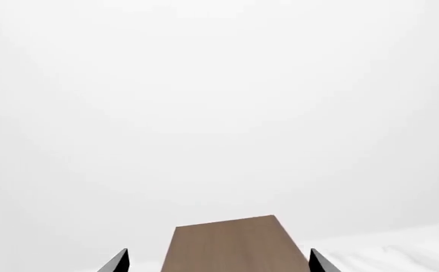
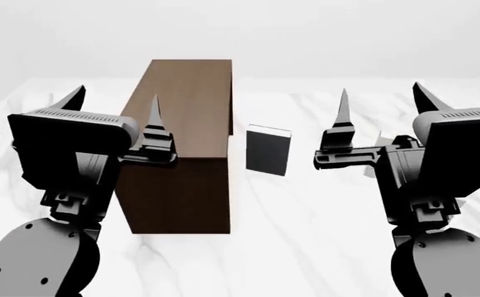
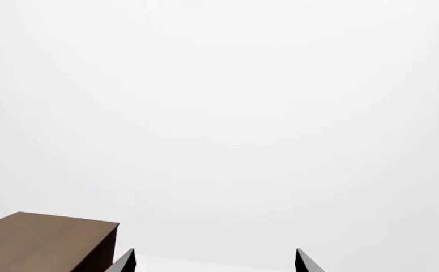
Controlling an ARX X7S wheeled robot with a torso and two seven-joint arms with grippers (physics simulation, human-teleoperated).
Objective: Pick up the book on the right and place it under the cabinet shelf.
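Note:
The dark-brown cabinet shelf (image 2: 182, 142) lies as a long box on the white marble table (image 2: 306, 235), left of centre. It also shows in the left wrist view (image 1: 230, 243) and the right wrist view (image 3: 45, 241). The white book is mostly hidden: only a pale sliver (image 2: 378, 138) shows behind my right gripper. My left gripper (image 2: 118, 93) is open and empty, raised beside the cabinet's left side; its open fingers show in its wrist view (image 1: 217, 252). My right gripper (image 2: 379, 88) is open and empty, raised at the right; it also shows in its wrist view (image 3: 213, 252).
A black-covered book (image 2: 267, 150) stands just right of the cabinet, between it and my right gripper. A plain white wall is behind the table.

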